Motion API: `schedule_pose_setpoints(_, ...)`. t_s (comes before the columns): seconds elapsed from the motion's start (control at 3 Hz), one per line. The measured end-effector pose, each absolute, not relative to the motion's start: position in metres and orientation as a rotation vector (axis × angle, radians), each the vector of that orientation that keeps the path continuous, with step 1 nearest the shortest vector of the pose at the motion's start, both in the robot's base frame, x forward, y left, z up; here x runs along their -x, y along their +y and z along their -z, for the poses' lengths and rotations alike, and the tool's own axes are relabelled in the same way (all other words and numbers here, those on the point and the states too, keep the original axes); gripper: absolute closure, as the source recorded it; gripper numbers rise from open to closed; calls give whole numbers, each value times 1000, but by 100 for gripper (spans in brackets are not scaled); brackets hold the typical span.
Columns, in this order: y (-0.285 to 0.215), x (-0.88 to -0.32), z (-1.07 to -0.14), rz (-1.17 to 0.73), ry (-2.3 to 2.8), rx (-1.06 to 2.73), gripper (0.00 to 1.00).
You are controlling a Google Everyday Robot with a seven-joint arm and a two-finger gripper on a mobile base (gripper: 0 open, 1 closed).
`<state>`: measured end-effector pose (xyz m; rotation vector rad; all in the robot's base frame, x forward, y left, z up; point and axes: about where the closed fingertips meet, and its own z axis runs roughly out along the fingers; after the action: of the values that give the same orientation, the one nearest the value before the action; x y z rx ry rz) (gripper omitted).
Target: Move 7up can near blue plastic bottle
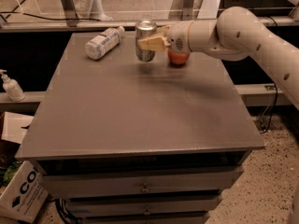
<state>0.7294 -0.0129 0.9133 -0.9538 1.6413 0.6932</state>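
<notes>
Green-and-silver can (145, 31) gripped in my end effector (150, 43), held over the table (140, 115), still moving toward the lying bottle (103, 43); setting it down comes after that.

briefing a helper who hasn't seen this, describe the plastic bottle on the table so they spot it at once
On the grey table top, look at the far left corner. The pale plastic bottle with a whitish-blue label lies there on its side, left of the claw gripping the upright silver metal can. Unlike the can and the round red-orange apple, it lies flat.
</notes>
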Motion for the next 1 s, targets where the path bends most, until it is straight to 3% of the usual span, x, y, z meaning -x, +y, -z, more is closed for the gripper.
schedule_pose_setpoints(1.0,60,-818,-901,-742,1602,935,100)
